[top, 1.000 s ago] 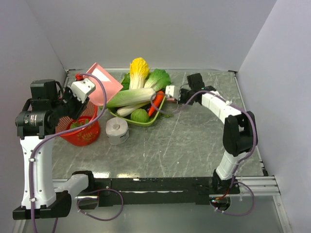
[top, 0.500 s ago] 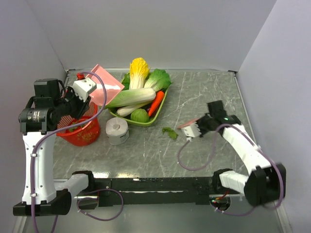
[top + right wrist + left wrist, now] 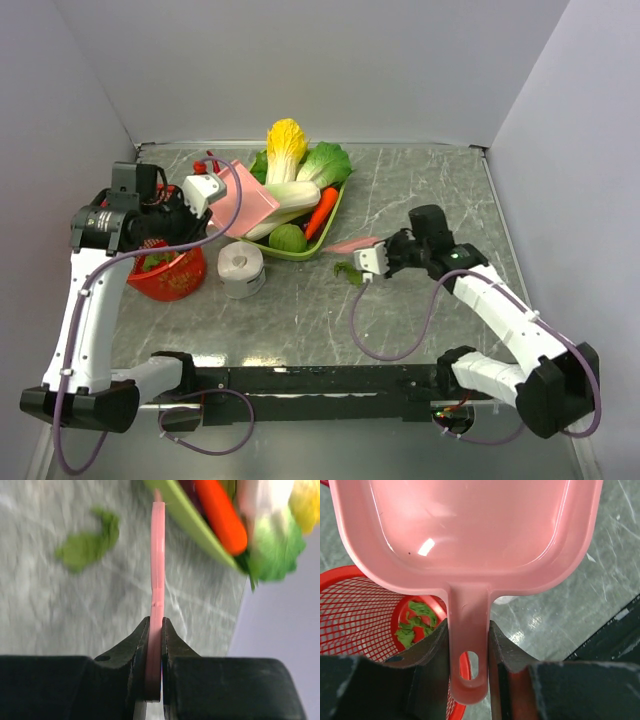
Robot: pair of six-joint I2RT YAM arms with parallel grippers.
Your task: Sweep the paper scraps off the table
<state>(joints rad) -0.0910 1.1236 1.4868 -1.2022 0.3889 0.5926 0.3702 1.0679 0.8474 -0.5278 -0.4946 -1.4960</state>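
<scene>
The left end effector (image 3: pixel 468 627) is pressed onto the handle of a pink dustpan (image 3: pixel 465 525), holding it above the surface (image 3: pixel 420 180). The pan looks empty. It hangs partly over a red basket (image 3: pixel 180 285) at about eight o'clock on the surface. Green scraps (image 3: pixel 417 622) already lie in the basket, so it appears to serve as the bin.

The right end effector (image 3: pixel 156 626) pinches a thin pink scraper (image 3: pixel 158 555), seen edge-on from the wrist. The blade probably serves as the brush for pushing scraps toward the pan. One green paper scrap (image 3: pixel 348 272) lies loose on the surface, at roughly five o'clock from the green tray (image 3: pixel 300 255) of vegetables and just beside the scraper's end. Pan and scrap are well apart, so the pan likely has to come down near the scrap first.

A roll of toilet paper stands at seven o'clock from the tray.

No brand, label or writing can be read anywhere.
</scene>
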